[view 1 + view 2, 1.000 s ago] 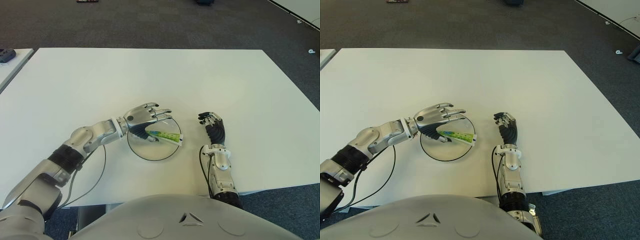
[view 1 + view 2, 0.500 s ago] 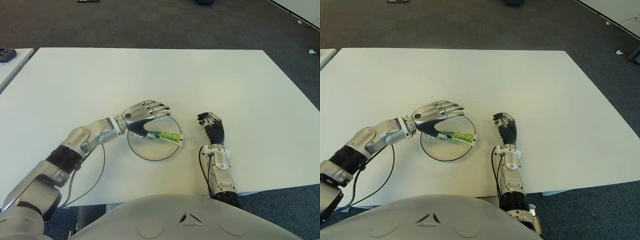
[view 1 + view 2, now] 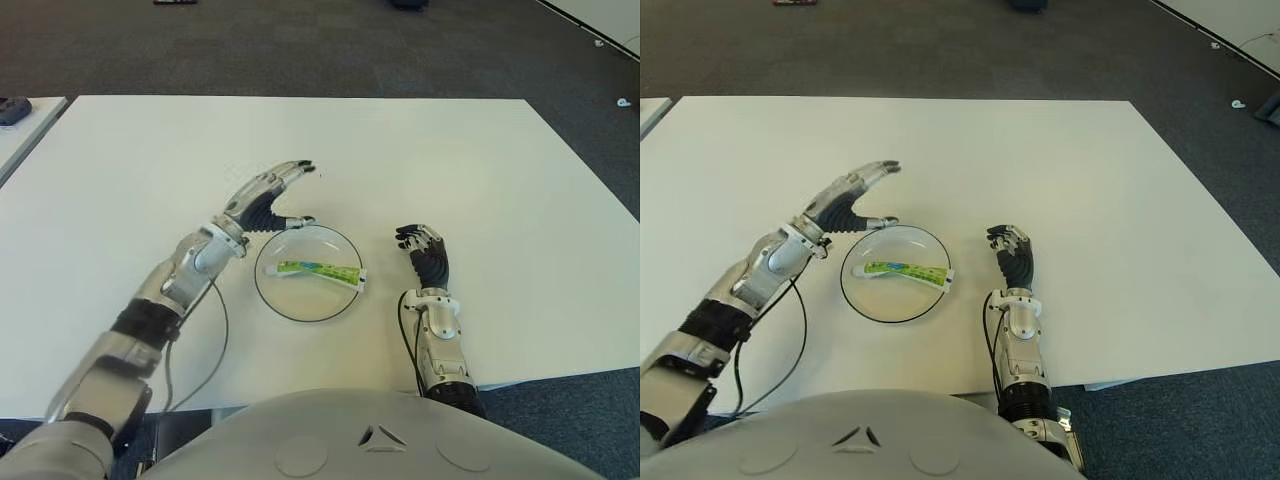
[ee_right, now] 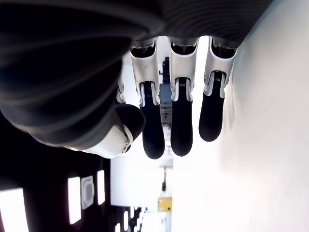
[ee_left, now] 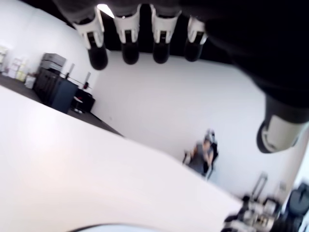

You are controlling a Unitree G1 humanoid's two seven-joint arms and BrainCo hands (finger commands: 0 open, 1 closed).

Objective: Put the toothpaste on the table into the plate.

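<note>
A green and white toothpaste tube (image 3: 319, 270) lies flat inside the round clear plate (image 3: 300, 309), its cap end toward the left rim. My left hand (image 3: 270, 195) hovers above the table just beyond the plate's far-left rim, fingers spread and holding nothing. In the left wrist view the fingertips (image 5: 129, 52) point away with only the room behind them. My right hand (image 3: 425, 250) shows on the white table (image 3: 450, 160) to the right of the plate, fingers loosely extended and holding nothing.
A cable (image 3: 195, 345) trails from my left forearm across the table near the front edge. A dark object (image 3: 12, 108) sits on a second table at the far left. Dark carpet surrounds the table.
My left hand has let go of the toothpaste, opened and risen up and back to the far left of the plate. The tube now lies free in the plate. The right hand has not moved.
</note>
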